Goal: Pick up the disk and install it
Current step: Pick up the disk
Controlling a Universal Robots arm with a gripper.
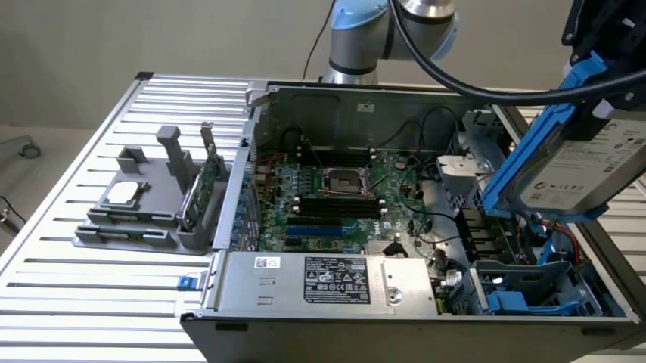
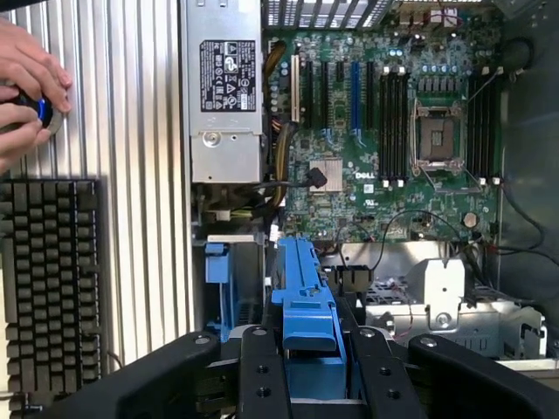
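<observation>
Blue-framed and silver-grey, the disk [image 1: 591, 162] hangs in my claw [image 1: 603, 64] at the exterior view's right, lifted clear of the open case [image 1: 353, 102]. My claw is clamped on the disk's blue carrier. In the wrist view my black fingers [image 2: 262, 367] press against both sides of the bracket.

The disk is tilted, with its white label facing the exterior camera. It sits above the corner of the case where the drive cage [image 1: 530, 283], with its blue plastic parts, stands. It touches neither the cage nor the case walls.

Inside the case, the green motherboard [image 1: 333, 204] lies flat on the floor. The grey power supply [image 1: 333, 280] runs along the near edge in the exterior view.

A grey holder [image 1: 131, 219] stands on the slatted metal surface [image 1: 60, 302] at the exterior view's left, just beside the case. It carries a square silver chip [image 1: 124, 193] and an upright green card [image 1: 194, 198].

In the wrist view a person's hands [image 2: 31, 70] rest on the surface beside a black keyboard [image 2: 48, 279], well apart from my claw. They hold a small blue object [image 2: 39, 106].
</observation>
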